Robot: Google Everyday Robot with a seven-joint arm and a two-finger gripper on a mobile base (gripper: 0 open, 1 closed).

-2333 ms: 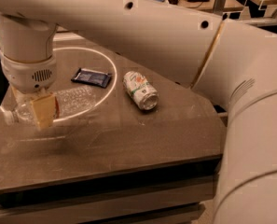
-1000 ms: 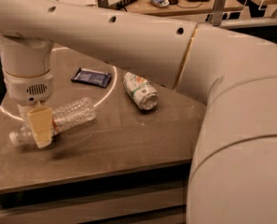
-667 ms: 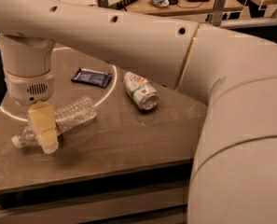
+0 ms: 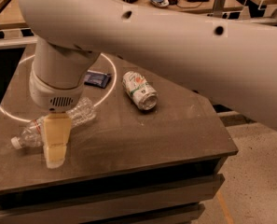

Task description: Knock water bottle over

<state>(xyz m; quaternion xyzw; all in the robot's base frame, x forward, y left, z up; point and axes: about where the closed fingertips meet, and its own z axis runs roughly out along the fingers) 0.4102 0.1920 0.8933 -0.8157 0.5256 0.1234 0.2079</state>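
The water bottle (image 4: 82, 113), clear ribbed plastic with a white cap (image 4: 15, 143), lies on its side on the dark table (image 4: 142, 139) at the left, cap toward the left edge. My gripper (image 4: 56, 146) hangs from the big white arm right over the bottle's middle. Its tan fingers (image 4: 55, 136) point down in front of the bottle and hide part of it. The fingertips are well above the table surface.
A dented white-and-green can (image 4: 140, 90) lies on its side near the table's middle. A dark blue packet (image 4: 99, 79) lies behind the bottle. The white arm (image 4: 175, 41) spans the upper view. Desks with clutter stand in the background.
The arm has shifted; the floor now shows at the right of the frame. The bottle, held up in the gripper in the earliest frame, now lies on the table under the gripper.
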